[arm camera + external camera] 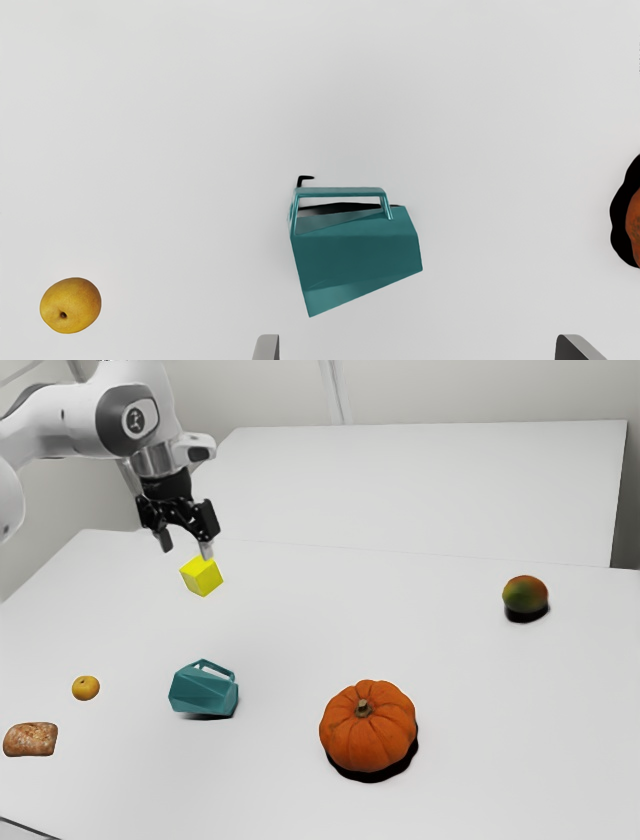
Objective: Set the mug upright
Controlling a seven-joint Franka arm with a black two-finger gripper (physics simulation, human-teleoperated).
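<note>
The black gripper (pixel 187 547) hangs wide open, holding nothing, above the smooth white table (pixel 480 700). The flat-faceted teal mug (pixel 204 693) lies tipped over, nearer the table's edge at the exterior view's left than the ribbed pumpkin (pixel 368 732).

Nothing legible; only a round emblem (pixel 136 421) on the arm (pixel 65 422).
</note>
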